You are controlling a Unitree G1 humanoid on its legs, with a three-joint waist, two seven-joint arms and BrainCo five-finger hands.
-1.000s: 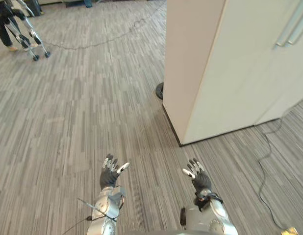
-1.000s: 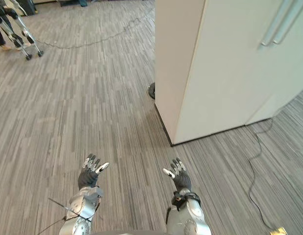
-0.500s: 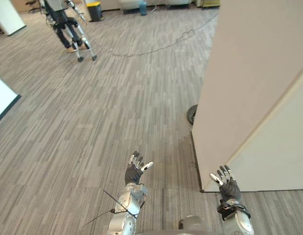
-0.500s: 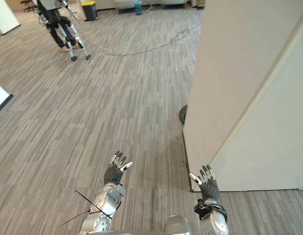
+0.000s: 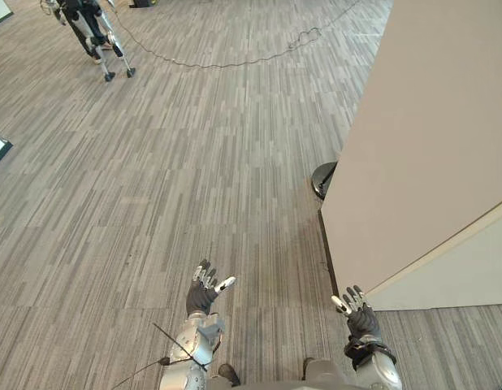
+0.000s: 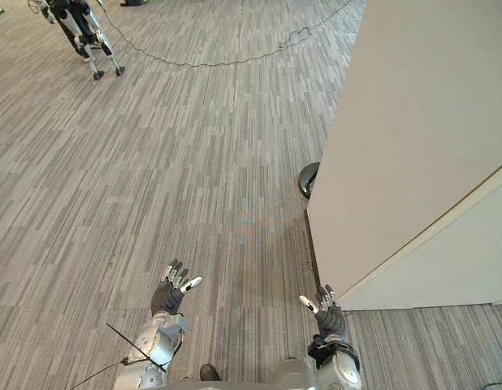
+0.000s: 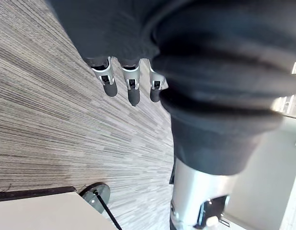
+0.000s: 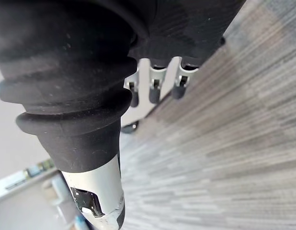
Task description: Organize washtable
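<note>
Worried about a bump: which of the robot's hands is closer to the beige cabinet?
The right hand, beside the bottom corner of the cabinet; the left hand is over open carpet, well clear of it.

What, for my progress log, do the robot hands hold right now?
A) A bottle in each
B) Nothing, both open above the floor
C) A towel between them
B: the left robot hand and the right robot hand spread straight fingers over the carpet, nothing in them.

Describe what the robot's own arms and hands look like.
The left hand and right hand match: silver fingers with dark tips, and a dark ribbed cover over the back of the hand and the wrist. Both sit on rounded silver-grey arms.
</note>
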